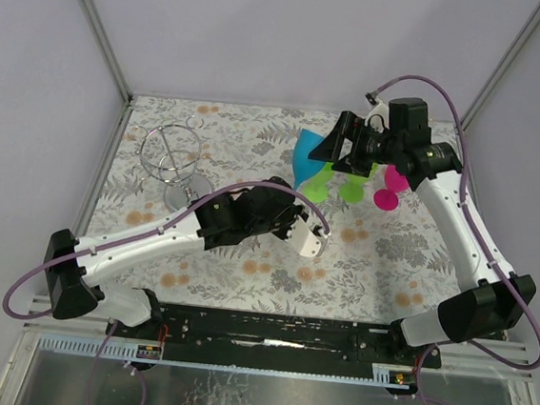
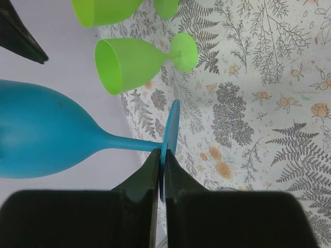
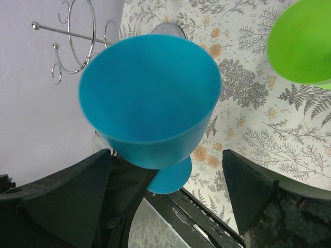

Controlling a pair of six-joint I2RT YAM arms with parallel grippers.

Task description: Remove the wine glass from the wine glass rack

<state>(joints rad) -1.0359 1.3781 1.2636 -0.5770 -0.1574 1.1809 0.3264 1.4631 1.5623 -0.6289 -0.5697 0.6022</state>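
Blue glass [image 1: 306, 155] off rack [image 1: 168, 150], up in air well to rack's right, over middle of table [image 1: 379, 261]. Opaque matte blue all over: deep rounded bowl, wide mouth, thin stem, flat round foot. Tiny dark speck on bowl's side in L wrist view. Inside of bowl plain blue.

L gripper [image 2: 162, 156] pinching rim of foot, jaws pressed together w/ thin disc edge-on between them. Stem sticking straight out from grip, bowl at far end, away from jaws.

R gripper [image 3: 164, 151] at bowl end, further from rack than glass. Jaws spread wide, one each side of bowl, wrist cam looking straight into mouth. Bowl nearer one jaw; touching or not, can't tell.

Rack itself: thin silver wire, ring and looped arms w/ small ball tips, on round base, near table's rear L corner.

Two green glasses [image 1: 317, 188] and pink glass [image 1: 385, 196] on table further right of rack, just past blue glass.
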